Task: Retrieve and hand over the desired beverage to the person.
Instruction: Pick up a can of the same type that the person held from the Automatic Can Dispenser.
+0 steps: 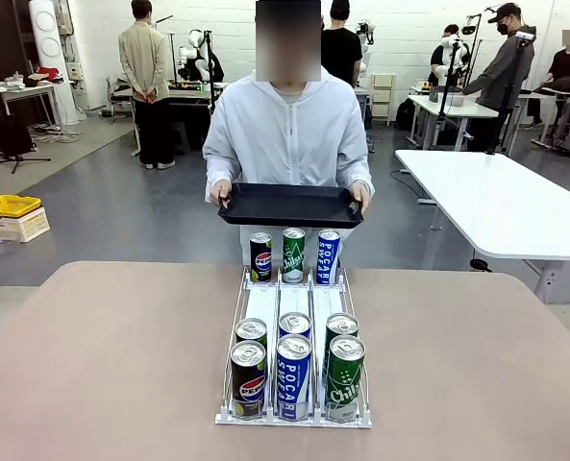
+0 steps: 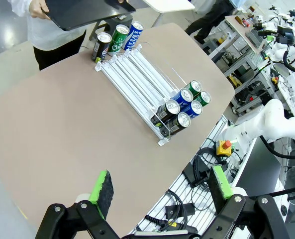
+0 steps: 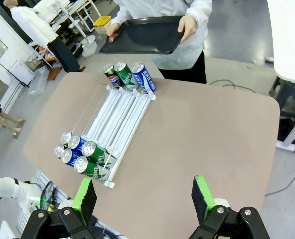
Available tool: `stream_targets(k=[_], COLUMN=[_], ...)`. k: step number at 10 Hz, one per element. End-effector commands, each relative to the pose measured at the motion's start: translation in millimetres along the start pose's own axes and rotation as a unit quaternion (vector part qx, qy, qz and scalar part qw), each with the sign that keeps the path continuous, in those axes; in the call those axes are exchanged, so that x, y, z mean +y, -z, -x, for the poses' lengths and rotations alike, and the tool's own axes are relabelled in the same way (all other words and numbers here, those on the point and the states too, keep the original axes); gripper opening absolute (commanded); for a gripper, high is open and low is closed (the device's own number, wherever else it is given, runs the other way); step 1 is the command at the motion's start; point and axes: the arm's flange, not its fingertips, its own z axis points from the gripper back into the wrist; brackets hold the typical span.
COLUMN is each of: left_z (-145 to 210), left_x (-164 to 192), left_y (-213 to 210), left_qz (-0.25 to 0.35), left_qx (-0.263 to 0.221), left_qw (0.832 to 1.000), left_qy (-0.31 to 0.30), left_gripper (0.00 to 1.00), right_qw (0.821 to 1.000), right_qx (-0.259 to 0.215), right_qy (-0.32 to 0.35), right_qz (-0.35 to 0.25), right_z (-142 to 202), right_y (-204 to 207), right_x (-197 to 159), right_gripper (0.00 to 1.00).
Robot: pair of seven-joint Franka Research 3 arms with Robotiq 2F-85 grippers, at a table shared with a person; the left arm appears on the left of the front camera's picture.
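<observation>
Front view: brown table [image 1: 102, 365] holds can rack [image 1: 262, 309]; person [image 1: 289, 134] beyond, grey floor [image 1: 121, 211].

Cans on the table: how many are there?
9. Three cans stand in a row at the rack's far end, nearest the tray; six more sit at its near end, in two rows of three. None seems hidden.

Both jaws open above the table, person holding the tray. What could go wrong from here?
1. The near cans stand packed in two rows in the rack; jaws closing on one may knock its neighbour.
2. Lane order differs: left to right, the near end runs Pepsi, Pocari, Chilsung, the far cans Pepsi, Chilsung, Pocari. Picking by lane risks the wrong drink.
3. The person holds the tray in the air; a can set down there may tip.
</observation>
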Motion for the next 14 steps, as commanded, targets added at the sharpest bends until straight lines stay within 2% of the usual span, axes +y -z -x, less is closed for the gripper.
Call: stream_targets(k=[1, 2, 3, 4, 5, 7, 9, 10, 14], left_z=[-13, -33, -45, -48, -44, -37, -33, -31, -39], left_x=[-33, -69, -85, -103, -119, -161, -191, -199, -217], left_y=[32, 84, 119, 167, 206, 273, 328, 351, 428], left_qz=[-0.020, -0.024, -0.029, -0.065, -0.085, -0.164, -0.222, -0.249, -0.327], left_qx=[0.073, 0.168, 0.212, 0.274, 0.307, 0.281, 0.241, 0.226, 0.221], left_qw=[0.996, 0.980, 0.971, 0.956, 0.946, 0.945, 0.942, 0.938, 0.916], left_qy=[0.053, 0.101, 0.107, 0.078, 0.052, -0.029, -0.077, -0.088, -0.073], left_gripper=[1.00, 1.00, 1.00, 1.00, 1.00, 1.00, 1.00, 1.00, 1.00], right_qw=[1.000, 1.000, 1.000, 1.000, 1.000, 1.000, 1.000, 1.000, 1.000], right_qx=[-0.003, -0.003, -0.003, -0.003, -0.003, -0.003, -0.003, -0.003, -0.003], right_qy=[-0.006, -0.006, -0.006, -0.006, -0.006, -0.006, -0.006, -0.006, -0.006], right_qz=[-0.013, -0.013, -0.013, -0.013, -0.013, -0.013, -0.013, -0.013, -0.013], right_z=[1, 1, 1, 1, 1, 1, 1, 1, 1], right_y=[1, 1, 1, 1, 1, 1, 1, 1, 1], right_x=[0, 0, 0, 0, 0, 0, 0, 0, 0], right_gripper=[1.00, 1.00, 1.00, 1.00, 1.00, 1.00, 1.00, 1.00, 1.00])
